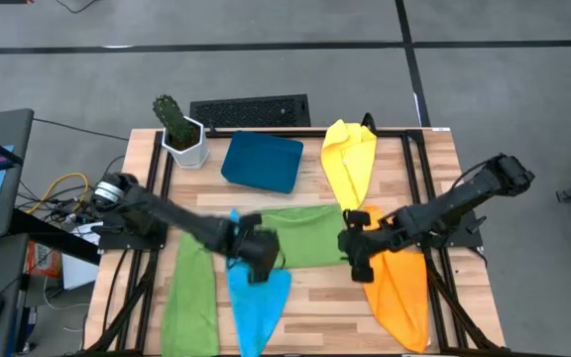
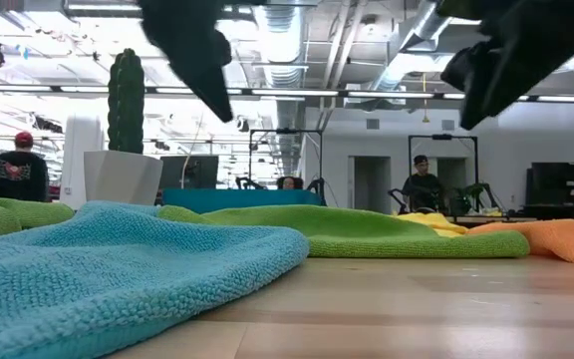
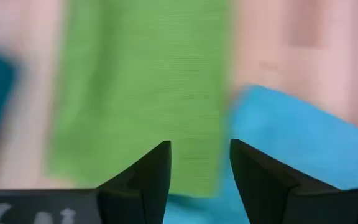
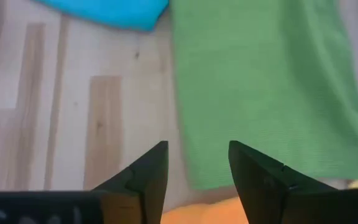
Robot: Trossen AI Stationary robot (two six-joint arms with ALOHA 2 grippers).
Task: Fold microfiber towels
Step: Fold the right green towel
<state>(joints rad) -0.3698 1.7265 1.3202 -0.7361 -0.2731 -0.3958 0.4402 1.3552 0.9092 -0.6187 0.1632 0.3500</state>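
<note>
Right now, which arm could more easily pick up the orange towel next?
Probably the right arm. Its end effector hangs open beside the orange towel, while the left end effector sits across the green towel, over the blue towel.

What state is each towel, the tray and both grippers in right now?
Middle green towel: folded flat between the grippers, released.
Left green towel: unfolded, lying loose.
Blue towel: rumpled, unfolded.
Yellow towel: bunched, unfolded.
Orange towel: spread loosely, unfolded.
Teal tray: nothing in it.
Left gripper: fingers open, holding nothing.
Right gripper: fingers open, holding nothing.
</note>
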